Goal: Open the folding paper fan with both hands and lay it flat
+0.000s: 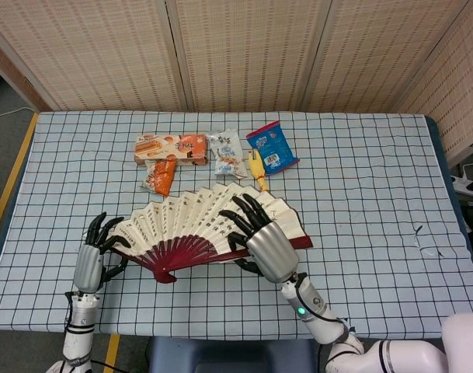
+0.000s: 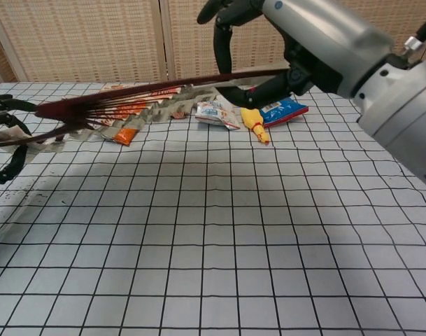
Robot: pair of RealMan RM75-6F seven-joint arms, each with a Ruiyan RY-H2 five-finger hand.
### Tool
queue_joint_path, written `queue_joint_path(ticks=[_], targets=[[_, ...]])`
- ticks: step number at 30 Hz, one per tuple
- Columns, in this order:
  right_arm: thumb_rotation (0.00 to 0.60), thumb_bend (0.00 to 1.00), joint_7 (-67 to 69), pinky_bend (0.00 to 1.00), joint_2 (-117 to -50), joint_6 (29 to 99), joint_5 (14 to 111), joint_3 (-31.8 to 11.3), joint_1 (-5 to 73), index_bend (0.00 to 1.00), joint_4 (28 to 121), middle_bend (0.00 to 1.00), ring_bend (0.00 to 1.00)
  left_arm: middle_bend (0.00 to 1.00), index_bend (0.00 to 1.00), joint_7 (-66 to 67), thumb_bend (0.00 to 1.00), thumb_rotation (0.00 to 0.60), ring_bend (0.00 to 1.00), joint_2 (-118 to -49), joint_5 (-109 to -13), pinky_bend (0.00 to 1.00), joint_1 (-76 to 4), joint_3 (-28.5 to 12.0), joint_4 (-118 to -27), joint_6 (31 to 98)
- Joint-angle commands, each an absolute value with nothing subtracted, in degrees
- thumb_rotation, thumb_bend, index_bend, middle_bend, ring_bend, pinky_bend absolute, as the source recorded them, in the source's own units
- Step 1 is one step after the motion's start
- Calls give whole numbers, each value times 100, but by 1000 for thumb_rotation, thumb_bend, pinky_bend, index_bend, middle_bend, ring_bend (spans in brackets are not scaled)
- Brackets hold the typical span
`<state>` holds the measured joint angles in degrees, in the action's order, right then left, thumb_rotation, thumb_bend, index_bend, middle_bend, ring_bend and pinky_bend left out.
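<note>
The paper fan [image 1: 182, 221] is spread wide, with pale leaves bearing dark writing and dark red ribs that meet at a pivot near the table's front. My left hand [image 1: 96, 252] holds its left end stick and my right hand [image 1: 263, 241] grips its right end, fingers on top and thumb beneath. In the chest view the fan [image 2: 129, 101] shows edge-on, raised off the checked cloth [image 2: 219, 231] and sloping up from my left hand [image 2: 3, 140] to my right hand [image 2: 317, 35]. Its shadow falls on the cloth below.
Behind the fan lie an orange box [image 1: 171, 148], an orange packet [image 1: 162, 177], a white packet [image 1: 227, 154], a blue packet [image 1: 272, 148] and a small yellow toy [image 1: 256, 169]. A woven folding screen [image 1: 244, 54] stands behind the table.
</note>
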<state>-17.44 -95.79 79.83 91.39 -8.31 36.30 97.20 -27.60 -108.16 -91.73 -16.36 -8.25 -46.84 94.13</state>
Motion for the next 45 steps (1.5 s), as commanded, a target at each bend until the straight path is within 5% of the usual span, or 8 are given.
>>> queue_joint_path(ticks=[1, 16, 22, 24, 28, 35, 39, 45], targets=[[600, 756, -1259, 0, -9566, 8094, 9097, -665, 3405, 754, 9613, 195, 0, 152, 445, -2638, 567, 600, 0, -11093, -9221, 44, -1651, -737, -4030, 9573], [600, 756, -200, 0, -9541, 8086, 9410, 171, 2842, 659, 8713, 195, 0, 107, 133, -2190, 549, 600, 0, -11508, -9070, 30, -1570, -543, -2773, 9501], [600, 753, -621, 0, -8960, 7496, 9492, 647, 2813, 219, 8758, 69, 0, 16, 0, -2145, 548, 600, 0, -11350, -9005, 29, -1472, -386, -2482, 9099], [600, 661, -1043, 0, -8734, 7177, 9363, 678, 2874, 31, 8913, 0, 0, 0, 0, -2148, 538, 600, 0, -11208, -8987, 34, -1475, -353, -2561, 8952], [600, 377, -1738, 0, -8278, 6533, 8900, 667, 2982, 0, 9404, 0, 0, 0, 0, -2272, 505, 600, 0, -10614, -8936, 73, -1478, -211, -3336, 8349], [600, 248, -2523, 0, -7681, 5642, 8032, 630, 3231, 0, 10028, 0, 0, 0, 0, -2648, 505, 600, 0, -9605, -8906, 40, -1490, 22, -5164, 7741], [600, 188, -3375, 0, -6646, 4952, 6755, 739, 3527, 0, 10886, 0, 0, 0, 0, -2748, 505, 600, 0, -8684, -8944, 40, -1508, -74, -6748, 7951], [600, 184, -3862, 0, -6121, 4719, 5385, 913, 3761, 0, 11361, 0, 0, 0, 0, -3018, 499, 600, 0, -6815, -9657, 41, -1714, 964, -9266, 7081]])
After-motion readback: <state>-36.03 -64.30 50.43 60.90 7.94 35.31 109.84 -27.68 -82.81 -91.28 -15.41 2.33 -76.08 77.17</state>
